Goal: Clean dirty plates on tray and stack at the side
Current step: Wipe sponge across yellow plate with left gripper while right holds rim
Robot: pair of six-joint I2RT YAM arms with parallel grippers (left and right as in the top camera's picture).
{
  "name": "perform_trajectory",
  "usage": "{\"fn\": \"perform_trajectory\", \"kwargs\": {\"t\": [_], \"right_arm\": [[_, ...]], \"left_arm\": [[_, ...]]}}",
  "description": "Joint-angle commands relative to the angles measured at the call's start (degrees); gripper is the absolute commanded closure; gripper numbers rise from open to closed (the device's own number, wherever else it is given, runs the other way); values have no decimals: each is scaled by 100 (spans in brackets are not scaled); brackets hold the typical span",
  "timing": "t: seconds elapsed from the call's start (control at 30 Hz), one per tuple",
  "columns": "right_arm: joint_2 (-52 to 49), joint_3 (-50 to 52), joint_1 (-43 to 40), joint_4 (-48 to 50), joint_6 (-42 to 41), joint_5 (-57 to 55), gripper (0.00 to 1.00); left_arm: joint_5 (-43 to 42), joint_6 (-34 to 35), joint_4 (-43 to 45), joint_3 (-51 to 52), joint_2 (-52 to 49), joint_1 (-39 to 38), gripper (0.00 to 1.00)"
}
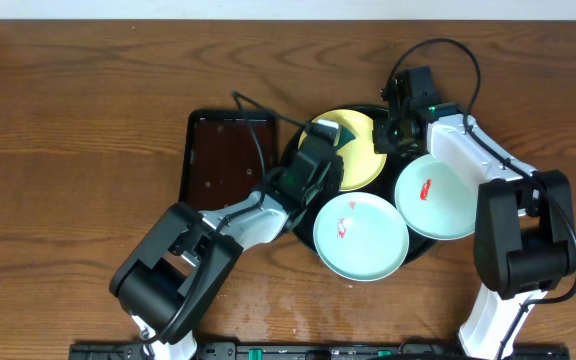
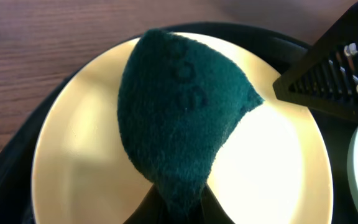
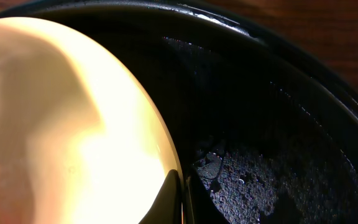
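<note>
A pale yellow plate (image 1: 360,150) lies at the back of the round black tray (image 1: 423,248). Two pale blue-white plates with red smears lie there too, one in front (image 1: 361,236) and one at the right (image 1: 438,195). My left gripper (image 1: 320,145) is shut on a dark green scouring pad (image 2: 179,118) that rests on the yellow plate (image 2: 272,168). My right gripper (image 1: 396,128) is shut on the yellow plate's right rim (image 3: 177,177), one finger above and one below. The black tray floor (image 3: 272,124) shows beside it.
A smaller rectangular dark brown tray (image 1: 230,158) lies left of the black tray on the wooden table (image 1: 78,130). The right gripper's black body (image 2: 334,68) crosses the left wrist view at the upper right.
</note>
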State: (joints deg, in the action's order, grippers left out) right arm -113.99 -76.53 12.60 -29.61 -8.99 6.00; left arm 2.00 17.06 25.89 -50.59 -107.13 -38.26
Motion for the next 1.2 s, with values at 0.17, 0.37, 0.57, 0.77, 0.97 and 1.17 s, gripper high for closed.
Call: {"fn": "perform_trajectory", "kwargs": {"t": [0.17,0.37,0.57,0.77,0.97,1.17], "right_arm": [[2,13,-52,15,-35,28,99],[2,13,-52,15,-35,28,99],[2,13,-52,17,-35,28,99],[2,13,-52,17,-35,28,99],[2,13,-52,20,-35,28,99],[4,13,-52,20,-35,28,99]], "left_arm": [[234,391,776,361,-11,-9,93],[236,531,828,361,-42,-7,92],[562,1322,817,361,-205,-7,93],[597,1521,1211,358,-358,-52,93],[597,1528,1587,358,-358,-140,93],[599,2127,1309,358,-358,-225,93]]}}
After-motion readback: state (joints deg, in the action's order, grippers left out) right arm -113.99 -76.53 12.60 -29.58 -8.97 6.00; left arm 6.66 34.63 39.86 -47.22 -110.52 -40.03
